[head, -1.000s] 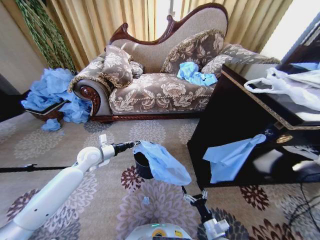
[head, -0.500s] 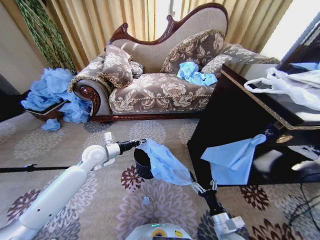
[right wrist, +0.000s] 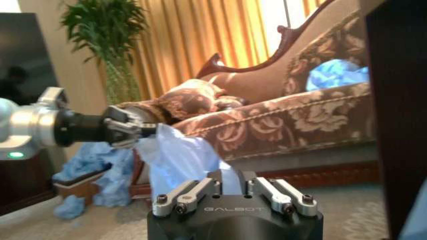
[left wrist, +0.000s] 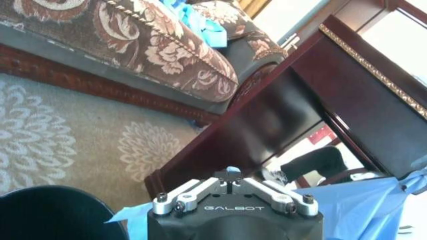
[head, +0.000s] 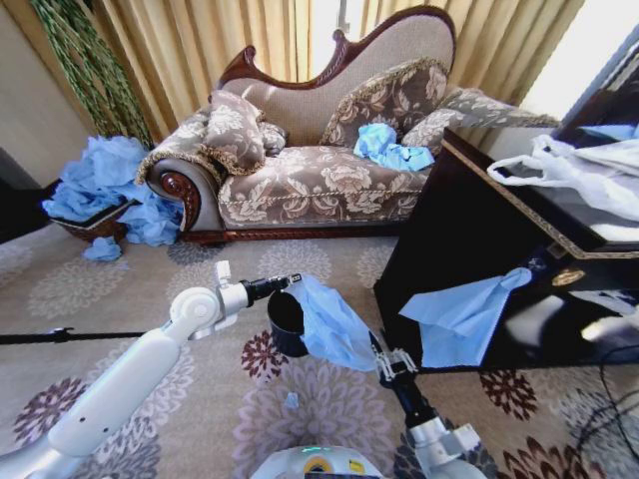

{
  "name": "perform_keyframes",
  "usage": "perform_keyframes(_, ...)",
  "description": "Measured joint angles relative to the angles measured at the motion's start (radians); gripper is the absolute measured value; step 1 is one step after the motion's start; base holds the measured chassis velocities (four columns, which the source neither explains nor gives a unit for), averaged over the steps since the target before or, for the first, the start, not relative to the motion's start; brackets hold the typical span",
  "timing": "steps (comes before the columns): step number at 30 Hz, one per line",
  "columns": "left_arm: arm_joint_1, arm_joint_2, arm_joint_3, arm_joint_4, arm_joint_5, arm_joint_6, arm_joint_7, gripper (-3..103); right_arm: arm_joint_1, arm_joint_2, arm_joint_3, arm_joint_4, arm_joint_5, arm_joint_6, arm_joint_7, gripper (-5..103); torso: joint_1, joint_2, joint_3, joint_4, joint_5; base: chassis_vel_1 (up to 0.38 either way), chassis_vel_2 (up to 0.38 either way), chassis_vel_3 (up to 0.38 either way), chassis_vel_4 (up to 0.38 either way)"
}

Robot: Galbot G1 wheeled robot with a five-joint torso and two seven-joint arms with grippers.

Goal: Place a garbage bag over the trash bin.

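From the head camera, the trash bin (head: 286, 324) stands upright on the flowered carpet (head: 120, 289), mouth up, just in front of the robot and near the corner of the dark cabinet (head: 469, 239). The garbage bag (head: 332, 321) hangs stretched over the bin's right side, its long axis slanting from upper left down to lower right. The left gripper (head: 291, 281) pinches the bag's upper corner right above the bin's far rim, jaws closed tight on the plastic. The right gripper (head: 387, 363) is closing on the bag's lower end, low and to the right of the bin, close to the cabinet's base. Open carpet lies to the left of the bin and behind it, up to the sofa (head: 310, 170); on the right the cabinet wall crowds the bag. A second blue bag (head: 459, 314) hangs against the cabinet front, apart from the held one. A white plastic bag (head: 579, 170) lies on the cabinet top, and a heap of blue bags (head: 105, 190) sits beside the sofa's left arm.

In the left wrist view, the bin's dark rim (left wrist: 57, 212) curves just beside the gripper body, with blue plastic (left wrist: 353, 205) spreading away toward the cabinet; the fingertips themselves are hidden by the body.

In the right wrist view, the left gripper (right wrist: 137, 131) shows farther off, clamped on the bag's (right wrist: 180, 157) top corner, and the plastic drapes down toward the right gripper's own body.
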Motion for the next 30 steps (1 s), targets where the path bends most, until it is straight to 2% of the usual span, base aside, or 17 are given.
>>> perform_keyframes(2,-0.002,-0.005,0.000,-0.005,0.000,0.000,-0.003,0,0.006,-0.035,-0.018,0.006,0.020,-0.016,0.006,2,0.000,0.000,0.000,-0.0001,0.0000,0.000,0.000,0.000,0.000)
perform_keyframes(4,-0.001,-0.007,0.000,-0.009,-0.001,0.000,-0.005,0,0.014,-0.055,-0.030,0.005,0.030,-0.027,0.013,-2,0.000,0.000,0.000,-0.0001,0.0000,0.000,0.000,0.000,0.000)
perform_keyframes(15,0.017,-0.009,-0.008,-0.052,-0.009,-0.003,-0.009,0,0.084,-0.153,-0.073,-0.071,0.129,-0.102,0.030,-2,0.000,0.000,0.000,0.0000,0.0001,0.000,0.000,0.000,0.000)
perform_keyframes(20,0.029,-0.006,-0.012,-0.080,-0.009,-0.007,0.002,0,0.139,-0.204,-0.105,-0.078,0.221,-0.146,0.082,-1,0.000,0.000,0.000,0.0001,0.0001,0.000,0.000,0.000,0.000)
perform_keyframes(30,0.045,0.004,-0.005,-0.158,-0.002,-0.010,0.008,0,0.257,-0.267,-0.185,-0.083,0.296,-0.200,0.149,0,0.000,0.000,0.000,0.0000,0.0000,0.000,0.000,0.000,0.000)
